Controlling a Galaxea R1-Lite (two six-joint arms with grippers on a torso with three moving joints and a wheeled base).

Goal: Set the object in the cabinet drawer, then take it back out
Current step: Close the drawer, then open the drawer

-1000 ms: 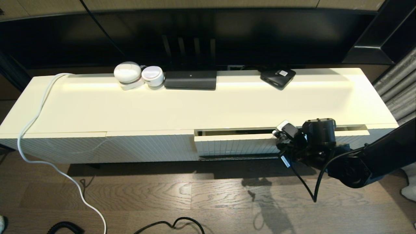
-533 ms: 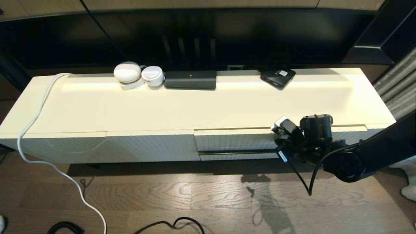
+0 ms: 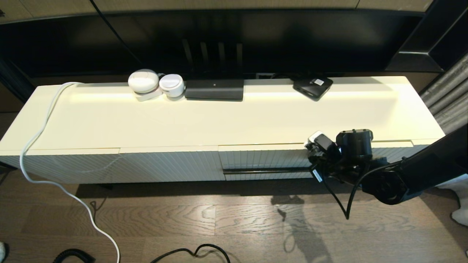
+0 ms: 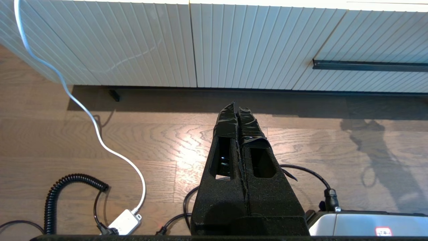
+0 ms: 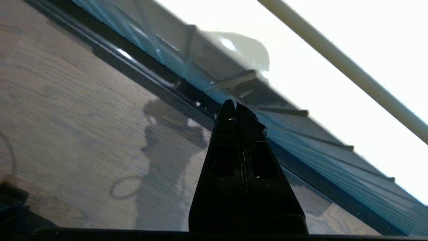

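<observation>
The cabinet drawer is pushed in, its ribbed front flush with the panel beside it, and its black bar handle shows below. My right gripper is shut with nothing in it, tips at the drawer front close to the handle. The right arm covers the drawer's right half in the head view. My left gripper is shut and empty, parked high over the wooden floor in front of the cabinet. The object is out of view.
On the cabinet top at the back stand two white round devices, a black box and a small black device. A white cable hangs over the left end. Black cables lie on the floor.
The drawer stood slightly ajar a second ago and is now fully in. My right arm moved forward toward the cabinet with it and is still moving.
</observation>
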